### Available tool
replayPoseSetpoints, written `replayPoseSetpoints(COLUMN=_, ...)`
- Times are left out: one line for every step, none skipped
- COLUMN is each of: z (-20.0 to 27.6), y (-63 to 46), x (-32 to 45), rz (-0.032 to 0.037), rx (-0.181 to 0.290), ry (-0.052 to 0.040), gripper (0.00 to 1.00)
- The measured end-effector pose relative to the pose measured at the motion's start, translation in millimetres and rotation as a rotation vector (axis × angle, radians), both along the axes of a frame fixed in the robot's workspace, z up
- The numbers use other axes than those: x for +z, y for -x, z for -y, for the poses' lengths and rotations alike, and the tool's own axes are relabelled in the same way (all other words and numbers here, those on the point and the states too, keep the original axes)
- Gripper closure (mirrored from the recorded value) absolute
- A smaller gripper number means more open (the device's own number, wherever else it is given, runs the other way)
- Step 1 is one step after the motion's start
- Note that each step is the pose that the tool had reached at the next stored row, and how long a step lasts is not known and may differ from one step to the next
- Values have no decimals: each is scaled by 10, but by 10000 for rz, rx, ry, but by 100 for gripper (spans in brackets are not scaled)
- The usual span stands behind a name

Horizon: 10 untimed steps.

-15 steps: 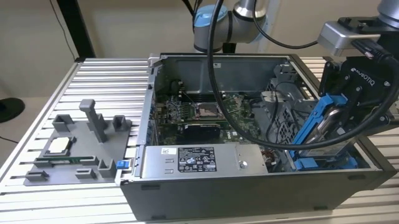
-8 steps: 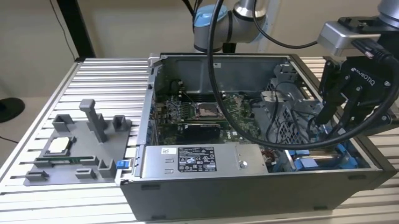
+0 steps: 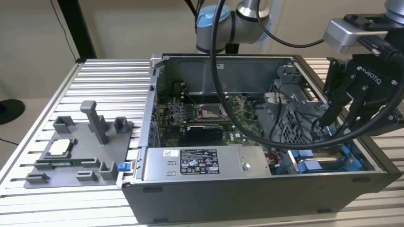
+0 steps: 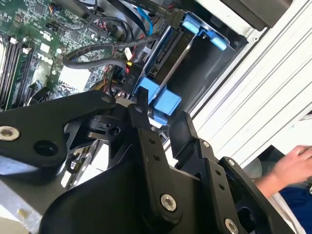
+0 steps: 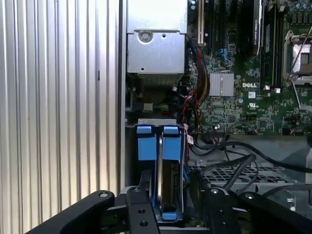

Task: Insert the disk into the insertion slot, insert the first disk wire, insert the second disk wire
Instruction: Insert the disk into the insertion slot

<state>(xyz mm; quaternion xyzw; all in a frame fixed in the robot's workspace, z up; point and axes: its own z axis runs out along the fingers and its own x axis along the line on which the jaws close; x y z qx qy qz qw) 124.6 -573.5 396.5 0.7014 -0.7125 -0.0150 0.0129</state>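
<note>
Here, in the exterior view, the gripper hangs over the insertion slot, at the corner of the open computer case on the exterior view's right. In the first wrist view, its fingers are spread either side of the disk, which stands on edge in the slot. Seating it well probably calls for a straight push down into the bay, clear of the wires beside it. In the second wrist view, a person's hand shows off the case; the gripper's body hides how deep the disk sits.

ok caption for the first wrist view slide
Wrist view: gripper at the blue-framed disk in the insertion slot, motherboard beside it
</note>
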Motion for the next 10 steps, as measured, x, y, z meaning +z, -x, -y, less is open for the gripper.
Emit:
replayPoseSetpoints(z=0, y=0, x=12, rz=0, rx=0, ry=0, gripper=0)
replayPoseSetpoints(z=-1, y=0, x=26, rz=0, rx=0, ry=0, gripper=0)
replayPoseSetpoints(z=-2, y=0, x=37, rz=0, rx=1, ry=-1, gripper=0)
replayPoseSetpoints(z=-7, y=0, x=40, rz=0, rx=1, ry=-3, gripper=0)
replayPoseSetpoints(z=-15, y=0, x=43, rz=0, rx=1, ry=-3, gripper=0)
replayPoseSetpoints(z=-28, y=0, x=47, rz=0, rx=0, ry=-1, gripper=0)
replayPoseSetpoints(z=-42, y=0, x=47, rz=0, rx=1, ry=-1, gripper=0)
replayPoseSetpoints(z=-61, y=-1, x=48, rz=4, rx=1, ry=0, gripper=0)
replayPoseSetpoints(z=-81, y=-1, x=48, rz=11, rx=1, ry=0, gripper=0)
replayPoseSetpoints(z=-100, y=-1, x=48, rz=22, rx=1, ry=-1, gripper=0)
